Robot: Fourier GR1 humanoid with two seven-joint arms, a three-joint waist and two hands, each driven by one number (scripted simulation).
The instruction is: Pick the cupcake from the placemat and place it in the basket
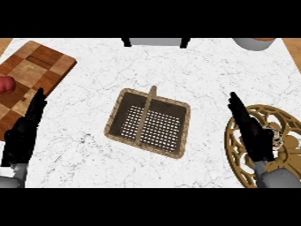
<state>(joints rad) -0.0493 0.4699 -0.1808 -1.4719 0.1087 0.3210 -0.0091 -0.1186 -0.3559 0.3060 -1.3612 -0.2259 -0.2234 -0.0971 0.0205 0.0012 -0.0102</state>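
Two grey forearms are coming up from the lower edge onto a white marble counter (198,70). The right hand (252,130) is reaching over the gold openwork placemat (296,121) at the right edge, its black fingers lying straight and pointing away from the robot, closing on nothing. The cupcake (278,137) is sitting on the placemat just beside this hand, partly hidden behind it. The left hand (24,132) is lying open at the left, fingers straight, overlapping the near edge of a wooden board (29,70). Between the hands a wicker basket (117,117) with a handle is standing. Farther back on the board a red fruit (3,84) is resting.
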